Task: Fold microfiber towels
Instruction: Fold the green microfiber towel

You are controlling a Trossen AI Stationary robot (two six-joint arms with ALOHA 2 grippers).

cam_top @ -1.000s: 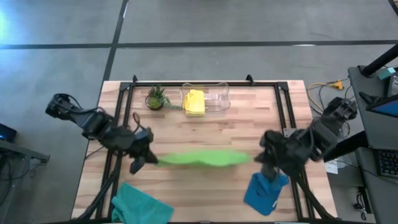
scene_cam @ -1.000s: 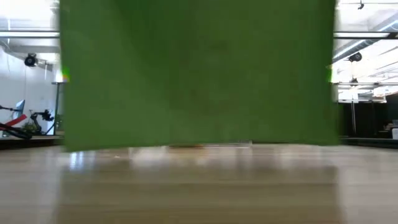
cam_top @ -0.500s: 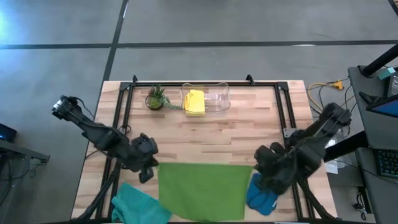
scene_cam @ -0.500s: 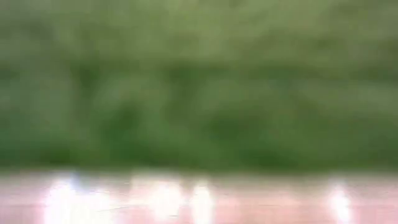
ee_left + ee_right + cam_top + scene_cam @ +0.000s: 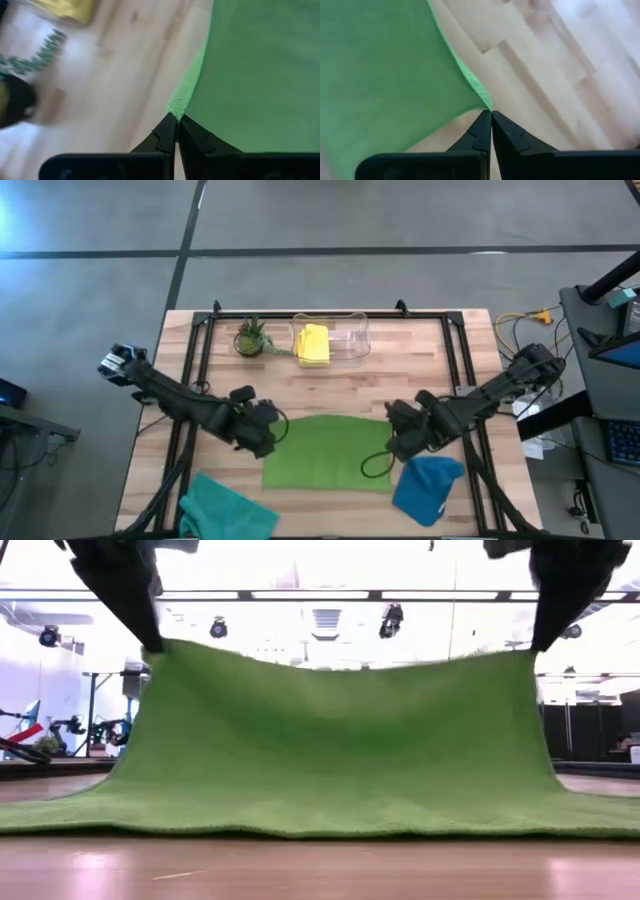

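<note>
Two sets of jaws, left (image 5: 268, 430) and right (image 5: 393, 442), pinch the green towel's (image 5: 325, 452) far corners, now likely spread flatter on the bench (image 5: 400, 380) for folding.

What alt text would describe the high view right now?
Both grippers, left and right, pinch the far corners of a lime green towel spread mid-table. A teal towel and blue towel lie nearby; a yellow towel sits in a clear bin.

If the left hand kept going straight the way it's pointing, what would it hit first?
Probably the towel or the tabletop. The left hand, shut on a corner of the green towel, points mostly downward, so it would soon meet that towel or the table beneath it. Depth is hard to judge.
</note>
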